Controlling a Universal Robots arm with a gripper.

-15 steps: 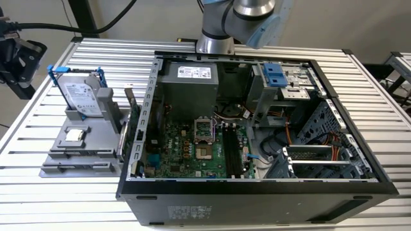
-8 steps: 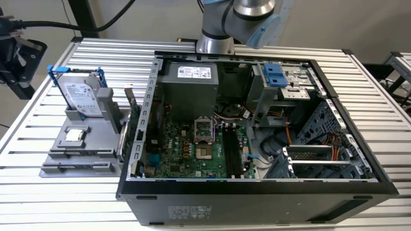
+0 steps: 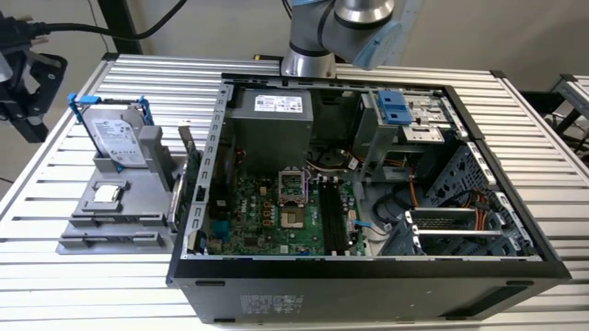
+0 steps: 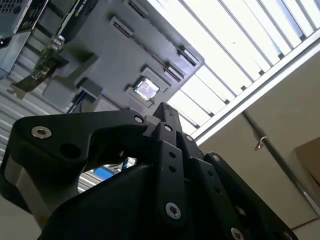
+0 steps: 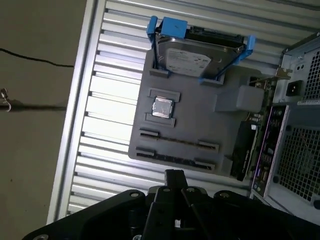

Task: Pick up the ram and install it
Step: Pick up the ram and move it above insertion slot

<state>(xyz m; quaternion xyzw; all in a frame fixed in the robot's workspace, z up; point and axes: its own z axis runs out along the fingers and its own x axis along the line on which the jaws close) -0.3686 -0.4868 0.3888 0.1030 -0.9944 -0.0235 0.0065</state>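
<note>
My tool (image 5: pixel 174 175) hangs clenched on nothing, its tip lined up at the edge of the grey holder (image 5: pixel 200 117). The ram (image 5: pixel 177 142) stands on edge in a slot of that holder, on the tool's side, I judge so that its long top edge can be pinched. On the holder's far side the hard drive (image 5: pixel 197 57) stands propped. Beside the holder, the open computer case (image 3: pixel 368 276) lies on the slatted worktop (image 3: pixel 55 289), board facing up.
</note>
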